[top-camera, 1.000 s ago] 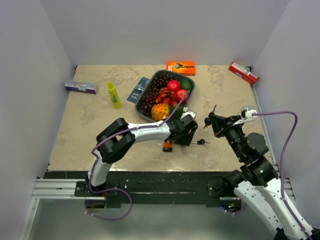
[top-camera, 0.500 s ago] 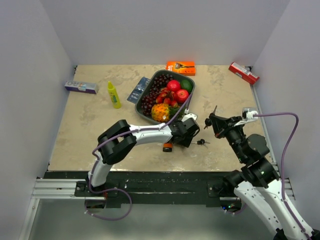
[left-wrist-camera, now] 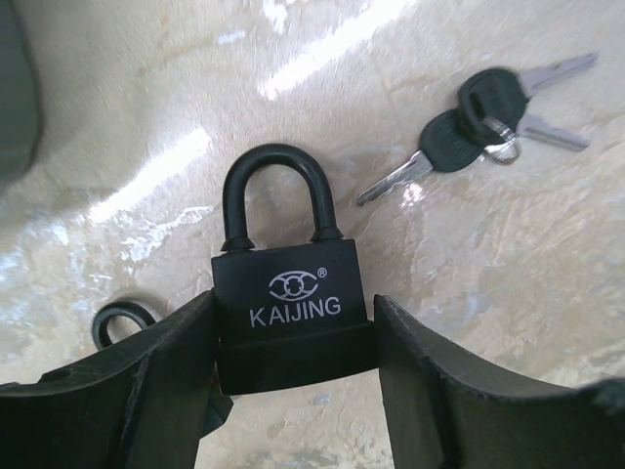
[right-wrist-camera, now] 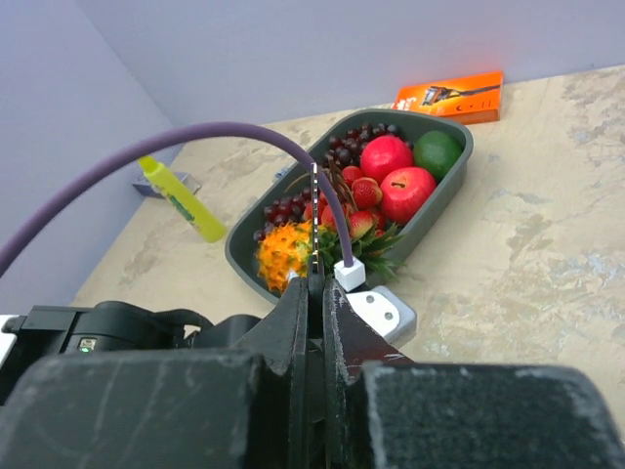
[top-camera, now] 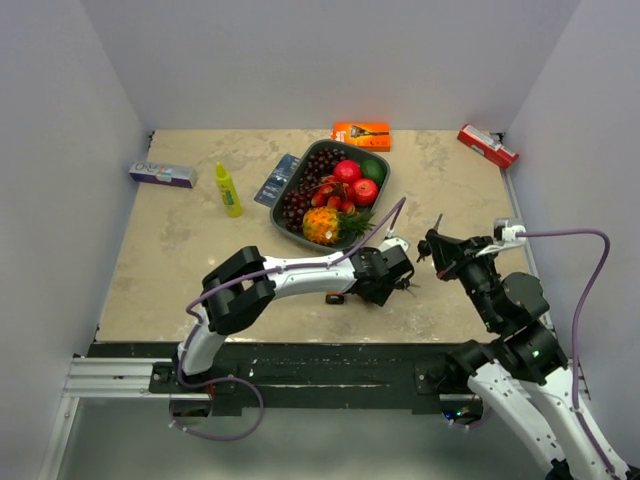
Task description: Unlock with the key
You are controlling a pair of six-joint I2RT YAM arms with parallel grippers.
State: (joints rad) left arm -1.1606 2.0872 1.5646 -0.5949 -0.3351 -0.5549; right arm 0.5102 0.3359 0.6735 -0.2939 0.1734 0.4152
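L tool (left-wrist-camera: 293, 313) low over table (left-wrist-camera: 508, 264), gripping padlock (left-wrist-camera: 290, 283) sides; R tool (right-wrist-camera: 314, 289) raised, pinching key (right-wrist-camera: 313, 210) upright.

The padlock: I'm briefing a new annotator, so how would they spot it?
Start at the grey fruit tray mid-table; just nearer the arms, the left gripper flanks the padlock. It is black, stamped KAIJING, with keys lying beside it.
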